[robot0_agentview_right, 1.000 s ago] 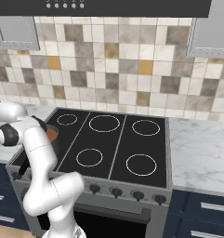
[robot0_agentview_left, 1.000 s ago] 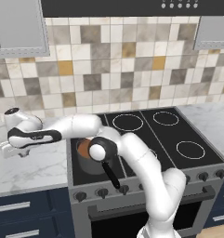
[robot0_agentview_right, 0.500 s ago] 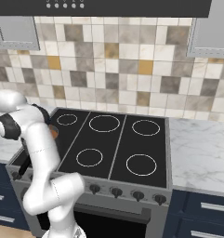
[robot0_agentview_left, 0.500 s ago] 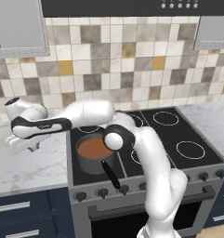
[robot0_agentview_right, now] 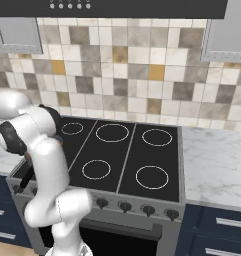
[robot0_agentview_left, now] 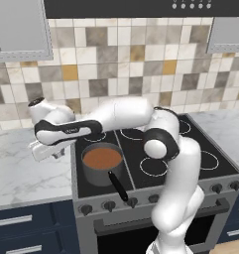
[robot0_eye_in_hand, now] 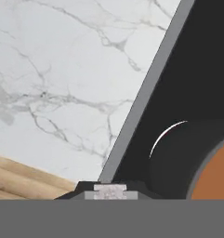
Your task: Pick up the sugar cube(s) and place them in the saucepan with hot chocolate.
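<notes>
Jaws closed on a pale sugar cube, poised over the marble bench just left of the saucepan with hot chocolate. Pan lies to the right, across the stove edge; its black handle points toward the stove's front. Hand view alone shows the cube; left base view shows the whole pan

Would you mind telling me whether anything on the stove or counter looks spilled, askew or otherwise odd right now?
Nothing stands out. The saucepan sits upright on the stove's front burner, its reddish-brown liquid inside, with no spill on the stove or the marble counter. The gripper is shut on a pale sugar cube above the counter's edge.
</notes>
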{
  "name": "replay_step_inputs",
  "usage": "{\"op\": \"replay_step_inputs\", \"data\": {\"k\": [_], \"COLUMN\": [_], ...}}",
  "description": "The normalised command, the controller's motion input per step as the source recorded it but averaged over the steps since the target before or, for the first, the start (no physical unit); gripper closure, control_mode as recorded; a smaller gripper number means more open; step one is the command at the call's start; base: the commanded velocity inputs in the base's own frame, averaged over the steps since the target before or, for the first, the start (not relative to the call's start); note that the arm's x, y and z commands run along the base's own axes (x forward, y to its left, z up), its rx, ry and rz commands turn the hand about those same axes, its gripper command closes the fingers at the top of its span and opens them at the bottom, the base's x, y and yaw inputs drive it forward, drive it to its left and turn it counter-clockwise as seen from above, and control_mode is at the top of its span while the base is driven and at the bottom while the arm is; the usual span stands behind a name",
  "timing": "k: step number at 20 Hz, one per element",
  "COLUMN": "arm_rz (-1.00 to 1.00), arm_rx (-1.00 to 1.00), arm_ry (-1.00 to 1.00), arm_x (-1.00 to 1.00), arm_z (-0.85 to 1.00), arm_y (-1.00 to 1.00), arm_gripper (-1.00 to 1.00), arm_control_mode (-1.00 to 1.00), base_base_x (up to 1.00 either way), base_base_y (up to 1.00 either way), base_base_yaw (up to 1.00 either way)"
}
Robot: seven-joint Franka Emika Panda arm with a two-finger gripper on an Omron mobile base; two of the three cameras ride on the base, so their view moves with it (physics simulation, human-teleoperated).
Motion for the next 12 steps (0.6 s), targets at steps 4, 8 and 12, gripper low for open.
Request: {"op": "replay_step_inputs", "data": {"k": [4,8,12], "arm_rz": [0.01,0.0,0.0], "arm_rx": [0.06,0.05,0.07], "arm_ry": [0.0,0.0,0.02], "arm_x": [-0.28,-0.21,-0.04], "arm_z": [0.65,0.45,0.08], "arm_y": [-0.89,-0.84,-0.96], "arm_gripper": [1.0,1.0,1.0], "arm_control_mode": [-1.0,-1.0,-1.0], "base_base_x": [0.0,0.0,0.0], "base_base_y": [0.0,0.0,0.0], "base_base_yaw": [0.0,0.0,0.0]}}
